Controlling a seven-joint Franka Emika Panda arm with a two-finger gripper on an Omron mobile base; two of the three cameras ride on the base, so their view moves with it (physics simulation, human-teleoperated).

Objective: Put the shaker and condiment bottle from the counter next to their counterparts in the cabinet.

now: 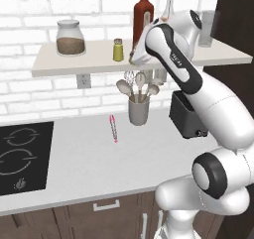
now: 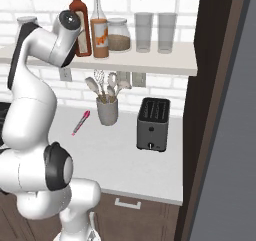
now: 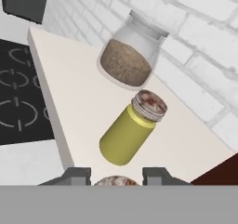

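Observation:
My gripper [image 3: 116, 175] hovers over the white shelf [image 1: 74, 62], and a speckled grey cap peeks up between its fingertips [image 3: 78, 174]; it is shut on the shaker [image 3: 115, 181]. Just ahead, the twin yellow-green shaker [image 3: 132, 130] [image 1: 118, 49] stands on the shelf board. The tall red bottle [image 1: 143, 17] [image 2: 80, 25] with a green cap stands further right. Right beside it is the condiment bottle [image 2: 100, 32] of orange-brown sauce, partly hidden by my arm in the left base view. My hand [image 1: 136, 57] sits between the twin shaker and the red bottle.
A glass jar of brown grains [image 1: 70, 37] [image 3: 130, 56] stands left on the shelf and two empty glasses [image 2: 152, 32] to the right. Below on the counter are a utensil holder [image 1: 138, 109], a dark toaster [image 2: 152, 125], a pink pen [image 1: 113, 128] and a black cooktop [image 1: 22, 156].

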